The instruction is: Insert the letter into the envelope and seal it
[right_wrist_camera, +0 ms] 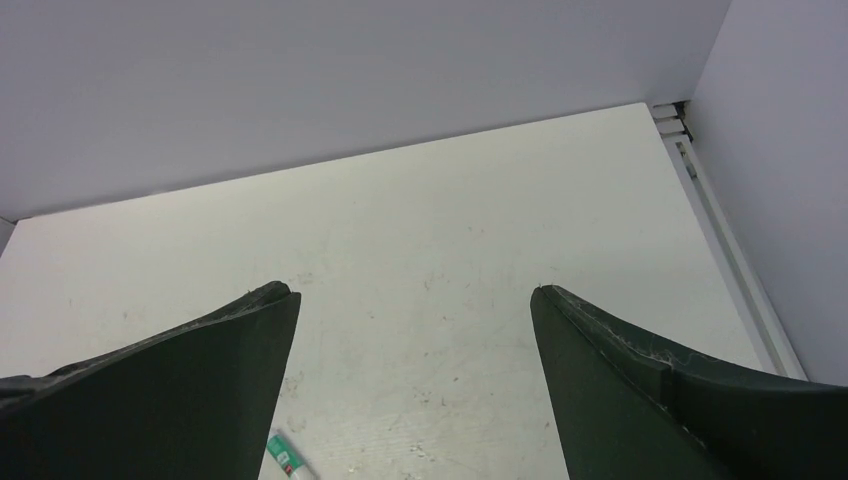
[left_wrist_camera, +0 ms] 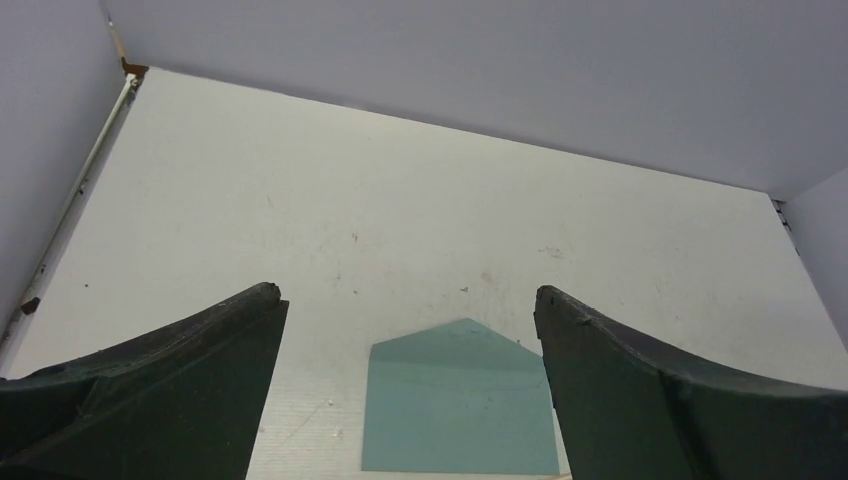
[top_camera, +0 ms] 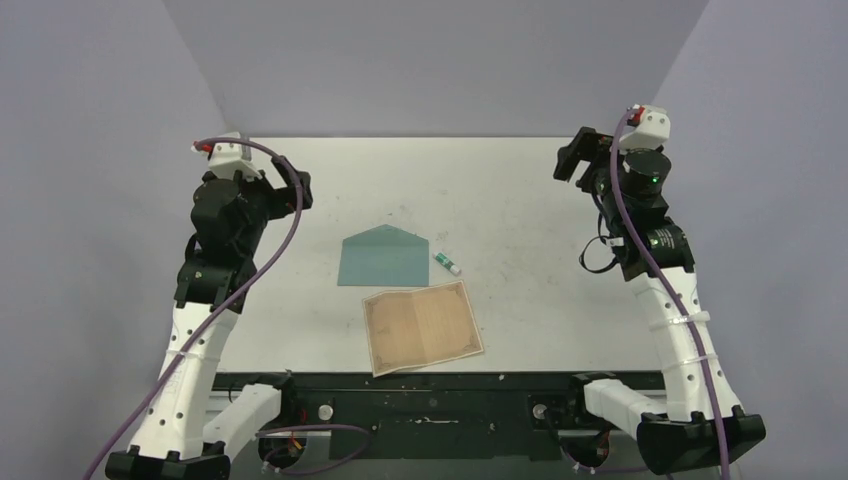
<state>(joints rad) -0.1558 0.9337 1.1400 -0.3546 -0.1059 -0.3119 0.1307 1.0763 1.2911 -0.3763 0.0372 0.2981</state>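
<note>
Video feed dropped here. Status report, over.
Left end effector open, empty; right end effector likewise. Letter flat, not yet inside; envelope beyond it, flap open. Glue stick beside envelope, nothing blocking.

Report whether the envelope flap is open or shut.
Open: the envelope has its pointed flap spread flat beyond the body, not folded down over it.

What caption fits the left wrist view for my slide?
Open left pincer framing the teal envelope, flat on the white table.

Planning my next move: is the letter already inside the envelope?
No, the letter lies flat on the table, just on the near side of the envelope.
</note>
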